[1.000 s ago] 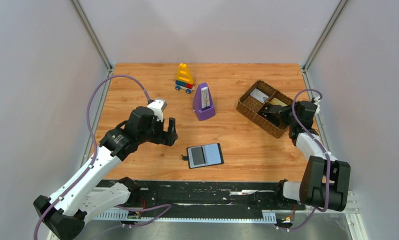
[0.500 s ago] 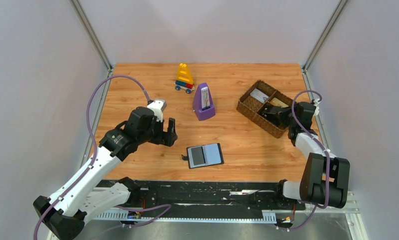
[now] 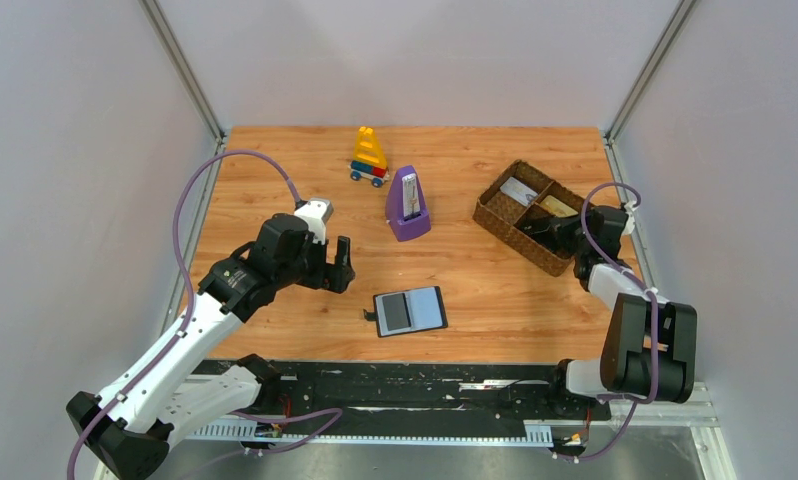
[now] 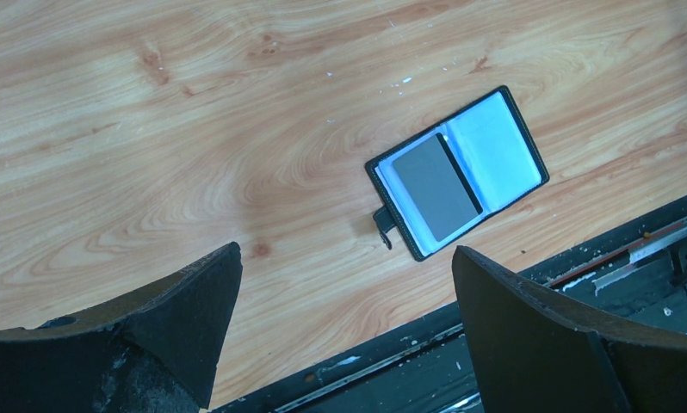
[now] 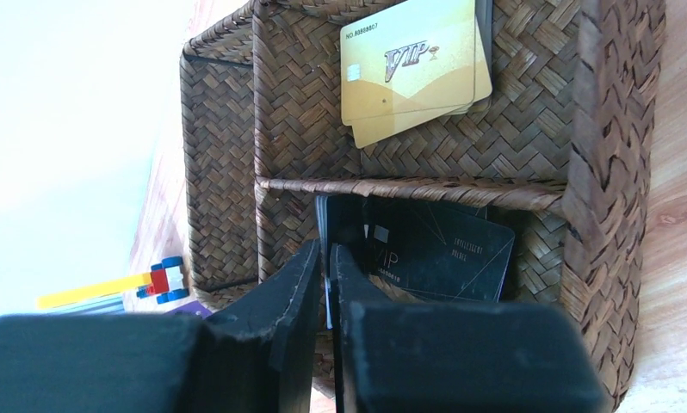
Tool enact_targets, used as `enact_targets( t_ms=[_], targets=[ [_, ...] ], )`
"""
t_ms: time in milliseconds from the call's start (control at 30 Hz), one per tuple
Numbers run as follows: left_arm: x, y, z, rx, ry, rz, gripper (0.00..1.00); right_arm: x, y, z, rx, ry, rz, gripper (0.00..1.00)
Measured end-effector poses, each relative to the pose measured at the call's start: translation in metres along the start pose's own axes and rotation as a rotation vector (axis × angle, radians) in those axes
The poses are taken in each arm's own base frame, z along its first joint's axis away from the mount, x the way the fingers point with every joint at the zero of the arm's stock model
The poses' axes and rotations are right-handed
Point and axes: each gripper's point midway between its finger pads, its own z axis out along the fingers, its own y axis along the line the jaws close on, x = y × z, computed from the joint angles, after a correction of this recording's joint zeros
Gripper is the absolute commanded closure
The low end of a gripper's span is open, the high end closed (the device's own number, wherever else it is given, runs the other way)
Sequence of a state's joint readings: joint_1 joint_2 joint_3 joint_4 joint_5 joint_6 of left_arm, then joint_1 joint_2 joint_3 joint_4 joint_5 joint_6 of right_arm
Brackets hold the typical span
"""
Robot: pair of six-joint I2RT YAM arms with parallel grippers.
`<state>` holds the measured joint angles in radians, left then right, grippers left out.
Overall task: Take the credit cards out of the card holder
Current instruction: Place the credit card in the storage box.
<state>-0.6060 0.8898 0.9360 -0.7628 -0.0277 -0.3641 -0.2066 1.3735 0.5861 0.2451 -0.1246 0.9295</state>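
The card holder [image 3: 410, 311] lies open and flat near the table's front edge, one panel dark grey and the other pale blue; the left wrist view shows the card holder [image 4: 456, 172] too. My left gripper [image 3: 337, 262] hovers open to its upper left, and between its fingers [image 4: 344, 258] there is nothing. My right gripper [image 3: 553, 220] reaches into the brown woven tray [image 3: 495, 215]. In the right wrist view its jaws [image 5: 324, 249] stand a hair apart around a thin upright card edge, beside black credit cards [image 5: 443, 245]. Gold credit cards [image 5: 413, 64] lie one compartment over.
A purple wedge-shaped object [image 3: 407, 205] stands at mid-table, with a toy of coloured blocks [image 3: 369, 156] behind it. A grey card [image 3: 518, 189] lies in the tray's far compartment. The black rail runs along the table's front edge, just below the card holder.
The right gripper has barely moved, and its jaws have parted a little. The left arm and the card holder have not moved.
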Motion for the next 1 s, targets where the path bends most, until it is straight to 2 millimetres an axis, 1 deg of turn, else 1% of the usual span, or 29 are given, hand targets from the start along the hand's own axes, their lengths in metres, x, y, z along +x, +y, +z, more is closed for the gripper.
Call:
enact_targets(
  t_ms=[167,300,500,633,733,867,1000],
  targets=[
    [0.0,0.0,-0.001,0.0,0.0,0.0,0.0,0.0,0.0,0.0,0.001,0.001,0.006,0.81],
    [0.0,0.0,-0.002,0.002,-0.005,0.0,0.0,0.003,-0.004,0.002,0.014,0.009,0.007,0.78],
    [-0.001,0.0,-0.003,0.003,-0.011,0.0,0.0,0.009,-0.014,0.005,0.046,0.032,0.009,0.78],
    [-0.001,0.0,-0.004,0.005,-0.014,0.0,0.0,0.011,-0.015,0.006,0.051,0.047,-0.015,0.78],
    [-0.002,0.0,-0.005,0.006,-0.019,0.0,0.0,0.008,-0.009,0.005,0.046,0.061,-0.051,0.78],
    [-0.002,-0.002,-0.005,0.012,-0.018,-0.001,0.0,0.003,0.005,0.001,0.021,0.076,-0.109,0.78],
    [0.002,-0.007,-0.002,0.038,0.01,-0.011,0.0,-0.005,0.028,-0.01,-0.02,0.087,-0.175,0.77]
  ],
)
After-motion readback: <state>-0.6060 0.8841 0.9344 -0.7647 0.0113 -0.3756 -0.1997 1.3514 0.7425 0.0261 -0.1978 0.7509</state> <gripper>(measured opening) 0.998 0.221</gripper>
